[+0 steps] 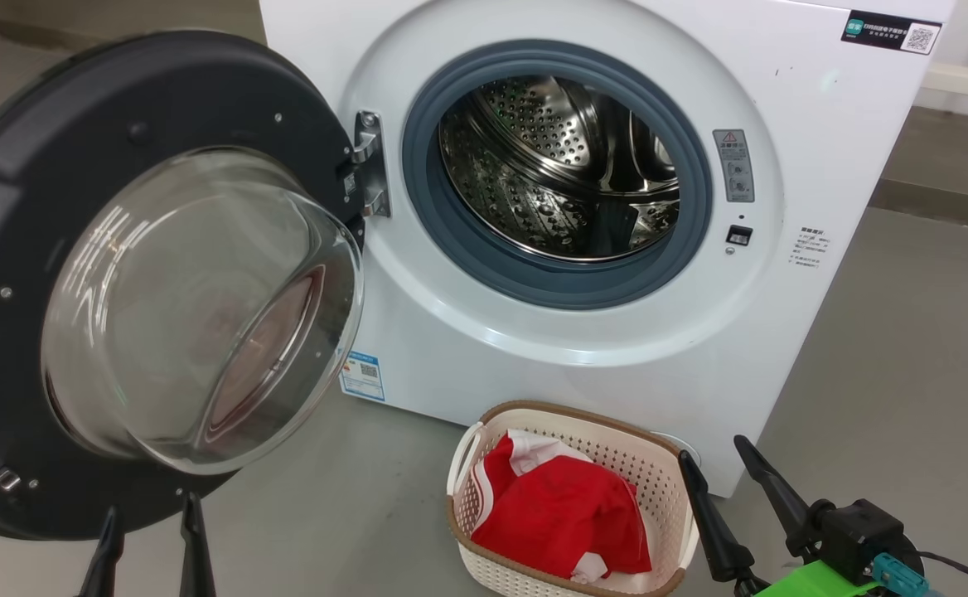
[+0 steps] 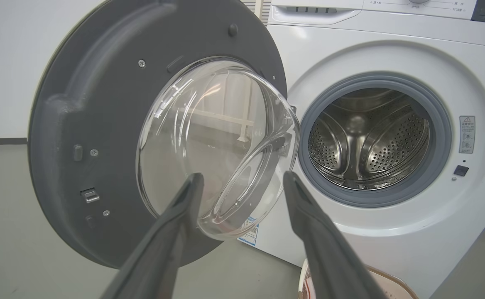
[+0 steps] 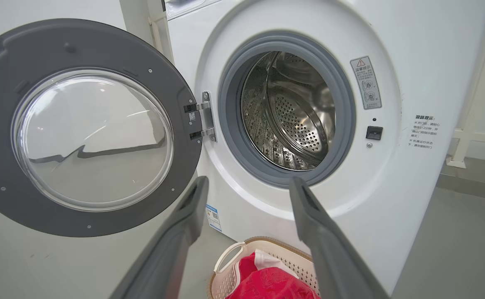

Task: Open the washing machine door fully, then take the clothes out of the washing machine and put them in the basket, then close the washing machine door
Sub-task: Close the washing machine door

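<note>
The white washing machine (image 1: 617,348) stands with its round door (image 1: 3,207) swung wide open to the left, its glass bowl bulging toward me. The steel drum (image 1: 550,166) looks bare inside. Red clothes (image 1: 559,514) with white trim lie in the cream basket (image 1: 666,473) on the floor in front of the machine. My left gripper (image 1: 151,514) is open, low at the door's bottom rim, apart from it. My right gripper (image 1: 712,456) is open beside the basket's right side, holding nothing. The door (image 2: 101,124) (image 3: 1,199), the drum (image 2: 367,141) (image 3: 296,112) and the clothes (image 3: 267,282) also show in the wrist views.
Grey floor (image 1: 907,373) spreads to the right of the machine and under the door. A low wall ledge (image 1: 965,83) runs behind at the right. A white frame (image 3: 466,141) stands by the wall right of the machine.
</note>
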